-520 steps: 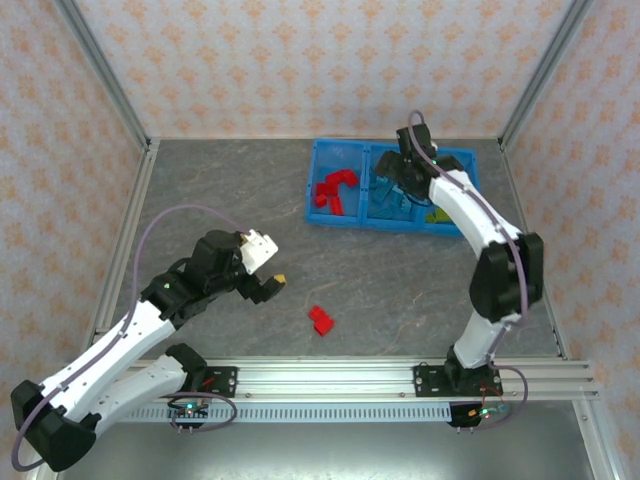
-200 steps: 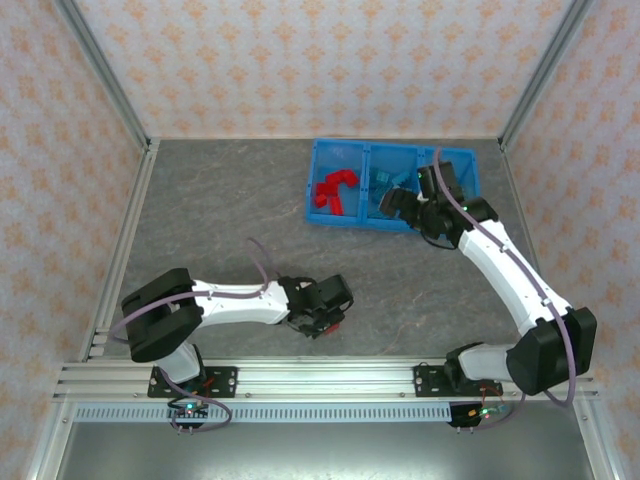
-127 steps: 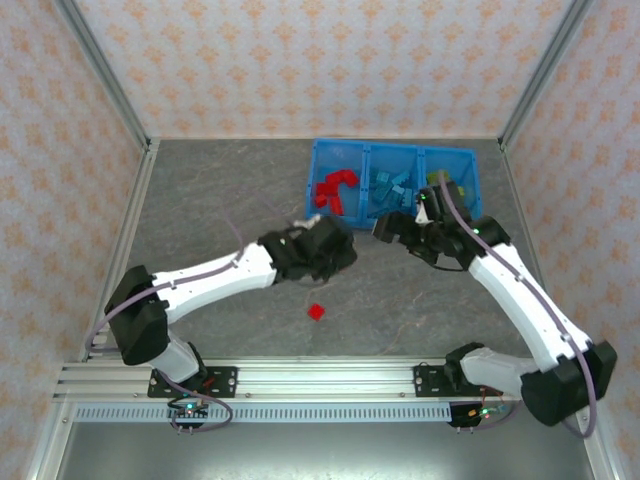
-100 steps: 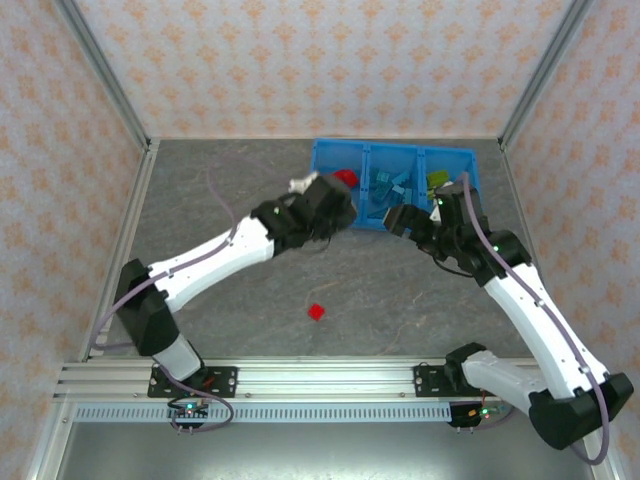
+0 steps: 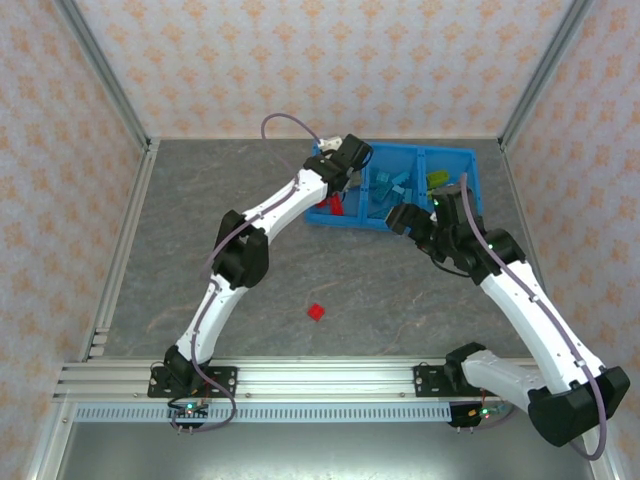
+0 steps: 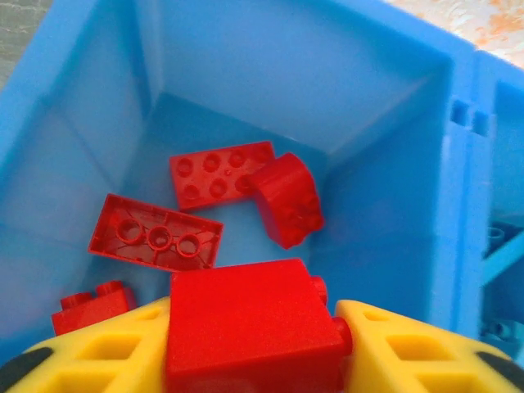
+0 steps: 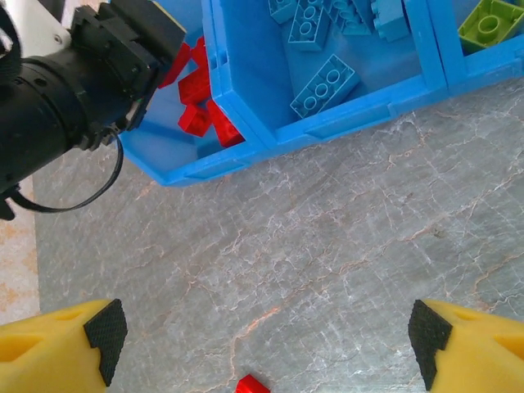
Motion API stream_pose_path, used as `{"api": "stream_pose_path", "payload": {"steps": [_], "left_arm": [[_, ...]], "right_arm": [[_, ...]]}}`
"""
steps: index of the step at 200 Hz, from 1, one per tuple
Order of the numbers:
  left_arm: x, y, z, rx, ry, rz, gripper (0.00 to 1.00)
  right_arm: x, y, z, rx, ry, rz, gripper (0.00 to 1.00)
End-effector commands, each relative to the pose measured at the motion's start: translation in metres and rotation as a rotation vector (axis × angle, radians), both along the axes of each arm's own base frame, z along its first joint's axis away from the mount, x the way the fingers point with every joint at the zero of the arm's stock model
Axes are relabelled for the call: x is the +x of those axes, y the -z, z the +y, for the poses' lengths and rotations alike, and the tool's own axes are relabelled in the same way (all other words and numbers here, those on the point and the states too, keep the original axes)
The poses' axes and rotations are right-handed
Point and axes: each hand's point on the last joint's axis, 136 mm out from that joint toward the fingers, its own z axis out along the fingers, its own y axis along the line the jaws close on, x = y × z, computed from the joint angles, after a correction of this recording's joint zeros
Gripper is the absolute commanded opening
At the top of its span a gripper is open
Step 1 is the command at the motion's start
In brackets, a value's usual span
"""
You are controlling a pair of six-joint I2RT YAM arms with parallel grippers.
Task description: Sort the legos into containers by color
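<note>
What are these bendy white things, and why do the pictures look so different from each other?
They are robot arms, a left arm and a right arm, bolted to a grey table. One picture looks down from above. The other two come from little cameras on each wrist, so they see things up close. The blue tray has three boxes, with red bricks, light blue bricks and a green brick in them. The left end effector, the yellow pinching part, holds a chunky red brick over the red box. The right end effector is open and holds nothing. One little red brick lies on the table, not yet sorted.
</note>
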Motion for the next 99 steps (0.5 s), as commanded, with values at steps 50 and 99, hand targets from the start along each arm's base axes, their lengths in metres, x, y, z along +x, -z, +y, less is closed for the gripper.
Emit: {"api": "stream_pose_path", "payload": {"steps": [50,99], "left_arm": [[-0.041,-0.106,0.014,-0.095,0.059,-0.116,0.56],[-0.144,-0.172,0.071,-0.128,0.165,-0.277,0.56]], "right_arm": [[0.001,0.012,-0.002,-0.036,-0.002,0.025,0.91],[-0.021,0.057,0.061,-0.165,-0.292,0.11,0.9]]}}
